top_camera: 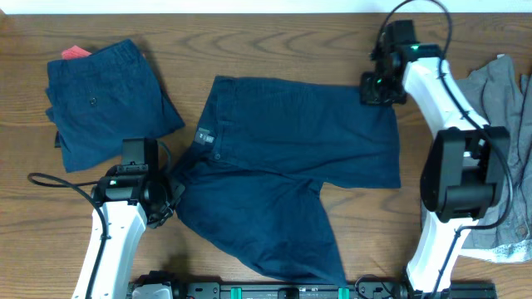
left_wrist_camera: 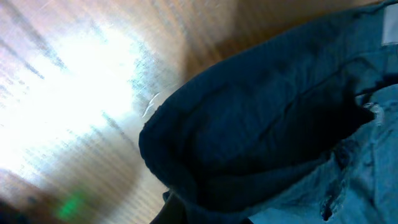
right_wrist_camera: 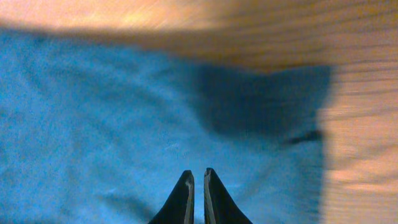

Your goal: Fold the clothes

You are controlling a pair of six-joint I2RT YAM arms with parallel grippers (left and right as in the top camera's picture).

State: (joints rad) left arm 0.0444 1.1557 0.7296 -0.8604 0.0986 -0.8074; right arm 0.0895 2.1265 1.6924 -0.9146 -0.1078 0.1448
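Note:
Dark navy shorts [top_camera: 291,158] lie spread flat in the middle of the table, waistband to the left with a small grey label [top_camera: 205,135]. My left gripper [top_camera: 172,198] is at their near-left edge, shut on a bunched fold of the shorts [left_wrist_camera: 261,124] that covers about half of the left wrist view. At the shorts' far-right corner, my right gripper [top_camera: 371,89] hangs just above the cloth [right_wrist_camera: 93,112]. Its fingers [right_wrist_camera: 198,173] are shut with only a thin slit and nothing between them. A rumpled light-grey garment [top_camera: 499,91] lies at the right edge, partly behind the right arm.
A second pair of navy shorts [top_camera: 104,104] lies folded at the far left, with a red item [top_camera: 76,52] poking out behind it. The right arm's base [top_camera: 368,290] stands beside the spread shorts. Bare wood [top_camera: 274,46] runs along the far side.

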